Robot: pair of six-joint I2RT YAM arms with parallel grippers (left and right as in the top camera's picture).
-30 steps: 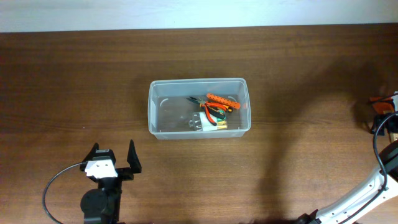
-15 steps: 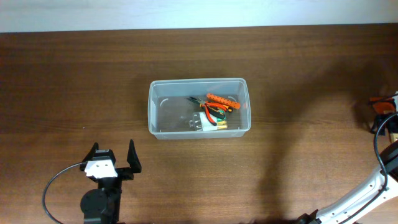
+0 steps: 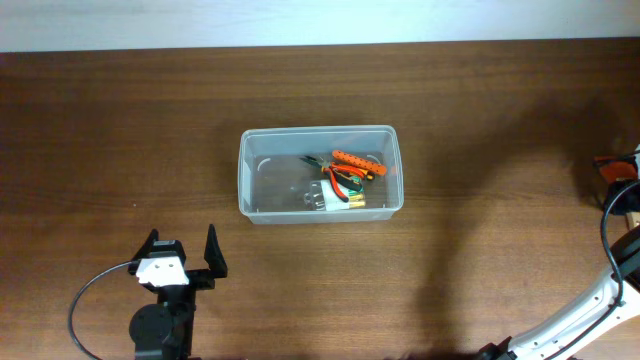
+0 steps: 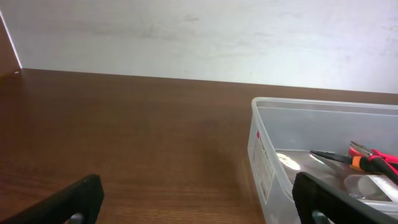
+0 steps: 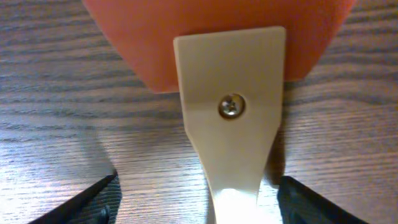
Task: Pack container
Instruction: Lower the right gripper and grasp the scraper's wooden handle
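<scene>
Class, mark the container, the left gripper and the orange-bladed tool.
container (image 3: 272, 185), overhead, bare floor.
left gripper (image 3: 181, 233), overhead, midway between fingertips.
orange-bladed tool (image 5: 231, 146), right wrist, cream handle.

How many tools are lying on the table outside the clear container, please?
1: an orange-and-beige scraper-like tool at the table's far right edge. More could be hidden off-frame.

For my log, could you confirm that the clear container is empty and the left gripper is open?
Not quite: the overhead view shows the container holds small tools, some orange, at its right end. The left gripper is indeed open.
</scene>
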